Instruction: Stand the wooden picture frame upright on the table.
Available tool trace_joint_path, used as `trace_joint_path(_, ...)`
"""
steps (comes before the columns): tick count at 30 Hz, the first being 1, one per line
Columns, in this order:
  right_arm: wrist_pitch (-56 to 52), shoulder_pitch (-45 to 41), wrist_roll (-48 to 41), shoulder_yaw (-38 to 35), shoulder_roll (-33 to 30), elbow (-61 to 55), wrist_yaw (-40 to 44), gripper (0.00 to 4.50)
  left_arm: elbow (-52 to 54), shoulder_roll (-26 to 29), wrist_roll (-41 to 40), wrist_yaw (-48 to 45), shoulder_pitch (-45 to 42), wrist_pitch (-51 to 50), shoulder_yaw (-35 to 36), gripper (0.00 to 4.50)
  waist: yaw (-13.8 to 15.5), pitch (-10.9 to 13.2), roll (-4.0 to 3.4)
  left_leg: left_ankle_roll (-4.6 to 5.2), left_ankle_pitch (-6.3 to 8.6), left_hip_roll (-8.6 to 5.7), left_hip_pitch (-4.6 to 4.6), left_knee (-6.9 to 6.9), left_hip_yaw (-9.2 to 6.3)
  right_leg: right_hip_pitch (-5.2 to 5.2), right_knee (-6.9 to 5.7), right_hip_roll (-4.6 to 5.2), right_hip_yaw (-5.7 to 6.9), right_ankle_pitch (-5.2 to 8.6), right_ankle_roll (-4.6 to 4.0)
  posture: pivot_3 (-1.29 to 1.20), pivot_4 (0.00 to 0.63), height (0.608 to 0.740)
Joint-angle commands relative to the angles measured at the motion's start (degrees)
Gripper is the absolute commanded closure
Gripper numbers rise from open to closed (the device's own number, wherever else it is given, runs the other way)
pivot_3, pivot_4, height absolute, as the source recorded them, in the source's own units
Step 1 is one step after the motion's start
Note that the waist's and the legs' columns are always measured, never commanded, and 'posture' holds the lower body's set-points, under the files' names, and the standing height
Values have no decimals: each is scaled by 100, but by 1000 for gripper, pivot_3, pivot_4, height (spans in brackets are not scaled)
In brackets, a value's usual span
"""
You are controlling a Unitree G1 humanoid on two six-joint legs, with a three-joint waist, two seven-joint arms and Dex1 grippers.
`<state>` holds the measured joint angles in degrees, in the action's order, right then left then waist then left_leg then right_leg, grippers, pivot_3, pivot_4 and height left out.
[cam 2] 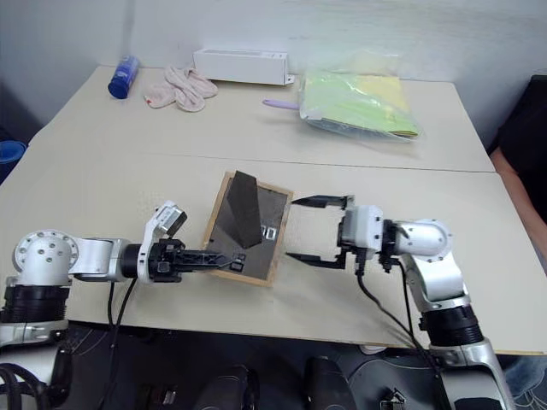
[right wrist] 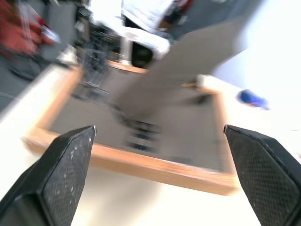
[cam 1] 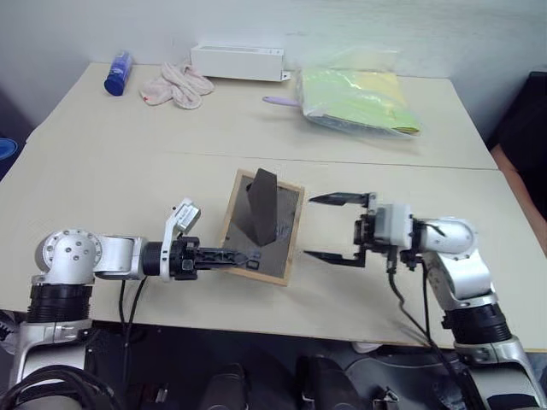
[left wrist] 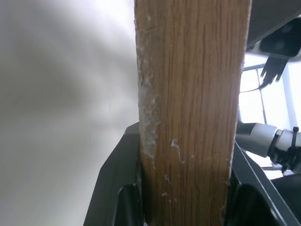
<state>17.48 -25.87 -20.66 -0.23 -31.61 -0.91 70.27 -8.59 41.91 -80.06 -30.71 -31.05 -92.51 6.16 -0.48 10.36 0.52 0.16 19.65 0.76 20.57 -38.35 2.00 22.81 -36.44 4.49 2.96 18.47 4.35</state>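
Frame: the wooden picture frame (cam 1: 261,226) is held tilted above the near panel of the table (cam 1: 171,128), dark backing up, easel stand folded out.
Left gripper: the left gripper (cam 1: 229,254) is clamped on the frame's left edge.
Right gripper: the right gripper (cam 1: 335,228) is spread wide, just beside the frame's right edge, apart from it.
Far edge: a white box (cam 1: 238,61), a cloth (cam 1: 177,85), a blue bottle (cam 1: 118,73) and a yellow bag (cam 1: 359,101) are set there.

A plain pale wall (cam 1: 359,26) runs behind the furniture. Dark floor (cam 1: 8,111) shows at the far left, with a blue object (cam 1: 5,147) at the picture's edge.
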Motion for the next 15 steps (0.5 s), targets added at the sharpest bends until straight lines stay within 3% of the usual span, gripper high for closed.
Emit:
trace_joint_path(1,1449,-75,578,-148,-191,310,-45,24,-414,346,-1059,210,-242,1,-238,3210,-9,0,0,-1,-1,0,0,-2,-1,0,-1,0,0,0,0,0,150,740)
trace_joint_path(3,2624,-212,1426,-29,-192,840,-346,24,-654,456,-1449,381,-364,1,-438,3210,-29,0,1,-4,-2,1,-4,-7,0,-1,2,-1,-1,0,0,0,150,740)
trace_joint_path(5,3291,-325,1652,124,-5,1271,-553,24,-874,415,-1794,586,-512,1,-507,3210,-59,0,0,-5,-2,0,-7,-11,2,-2,3,-1,-4,0,-1,0,150,740)
trace_joint_path(9,4711,-736,3448,-14,405,2165,-2012,24,-1031,589,-2694,920,-704,1,-1119,3210,-132,2,1,-10,-5,1,-9,-15,4,-1,-12,-2,-5,1,-1,0,150,740)
trace_joint_path(15,5170,-1218,5152,-78,589,2865,-4021,24,-892,731,-3294,1134,-617,243,-1689,3210,-140,3,-1,-15,-8,3,-9,-29,4,1,-34,-5,-9,2,-4,0,150,740)
